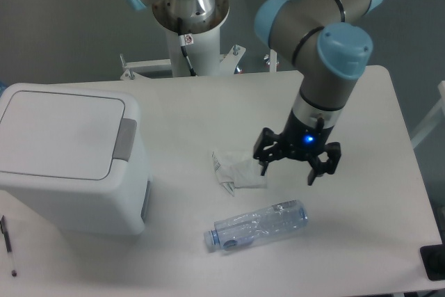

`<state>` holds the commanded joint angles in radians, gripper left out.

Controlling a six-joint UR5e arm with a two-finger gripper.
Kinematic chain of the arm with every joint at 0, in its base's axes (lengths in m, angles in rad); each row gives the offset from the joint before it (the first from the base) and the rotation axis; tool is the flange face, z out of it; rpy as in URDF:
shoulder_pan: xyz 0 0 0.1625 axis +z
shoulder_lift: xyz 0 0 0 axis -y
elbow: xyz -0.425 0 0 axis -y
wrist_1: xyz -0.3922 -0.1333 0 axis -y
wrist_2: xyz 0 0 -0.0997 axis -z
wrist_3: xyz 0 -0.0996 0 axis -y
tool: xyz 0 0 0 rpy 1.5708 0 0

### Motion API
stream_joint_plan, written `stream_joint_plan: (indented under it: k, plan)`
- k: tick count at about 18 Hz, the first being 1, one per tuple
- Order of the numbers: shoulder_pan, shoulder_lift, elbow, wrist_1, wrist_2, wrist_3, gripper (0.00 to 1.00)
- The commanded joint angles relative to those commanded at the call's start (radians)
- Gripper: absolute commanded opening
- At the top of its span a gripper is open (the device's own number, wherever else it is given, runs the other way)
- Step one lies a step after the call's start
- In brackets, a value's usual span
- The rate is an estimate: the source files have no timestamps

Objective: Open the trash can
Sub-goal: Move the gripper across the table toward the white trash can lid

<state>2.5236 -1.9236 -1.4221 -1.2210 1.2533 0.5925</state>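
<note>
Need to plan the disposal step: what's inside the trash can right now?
Cannot tell: the trash can has its flat lid closed, hiding the inside. Only the grey latch button shows at its edge.

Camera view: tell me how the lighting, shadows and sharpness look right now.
Camera view: soft, even light, with only faint shadows under the trash can and the plastic bottle; mild glare on the bottle's clear wall; a small blue light glows on the claw, whose fingers are spread; the table and crumpled paper look sharp, no obvious motion blur.
</note>
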Motion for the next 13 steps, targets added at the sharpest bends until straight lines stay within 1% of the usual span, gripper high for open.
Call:
stream_joint_plan:
  k: [2, 4, 7, 9, 13]
  plan:
    - [-0.029, 0.0, 0.021, -0.002, -0.002, -0.061, 1.0]
    - [-0.06, 0.002, 0.043, -0.003, -0.006, -0.092, 1.0]
    - [-0.083, 0.003, 0.075, -0.011, -0.037, -0.143, 1.0]
    - [-0.109, 0.008, 0.077, -0.012, -0.043, -0.169, 1.0]
    - [-0.141, 0.043, 0.077, -0.037, -0.044, -0.194, 1.0]
